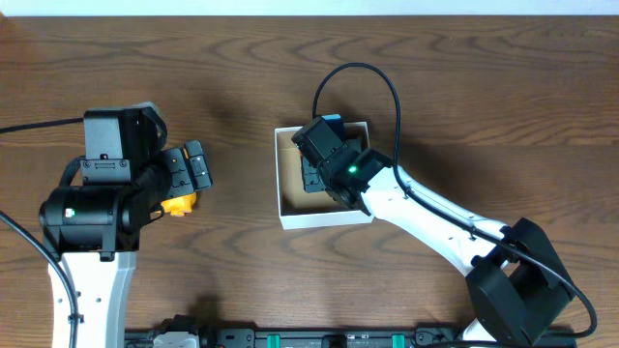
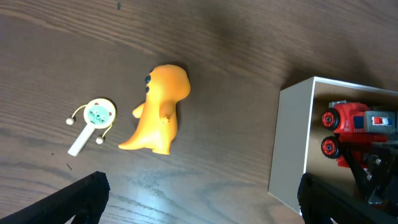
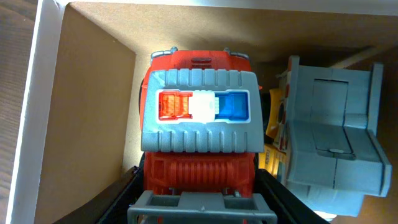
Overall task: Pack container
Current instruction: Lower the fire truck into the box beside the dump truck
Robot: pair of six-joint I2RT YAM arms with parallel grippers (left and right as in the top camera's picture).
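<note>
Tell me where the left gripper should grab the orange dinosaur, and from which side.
Grip the orange dinosaur across its midbody, between neck and tail, coming straight down. It lies flat on its side, its length crosswise to the gap of the open left gripper, so fingers should meet belly and back.

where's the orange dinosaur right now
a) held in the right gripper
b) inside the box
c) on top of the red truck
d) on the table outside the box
d: the orange dinosaur lies on its side on the table, apart from the box, which holds the red truck.
</note>
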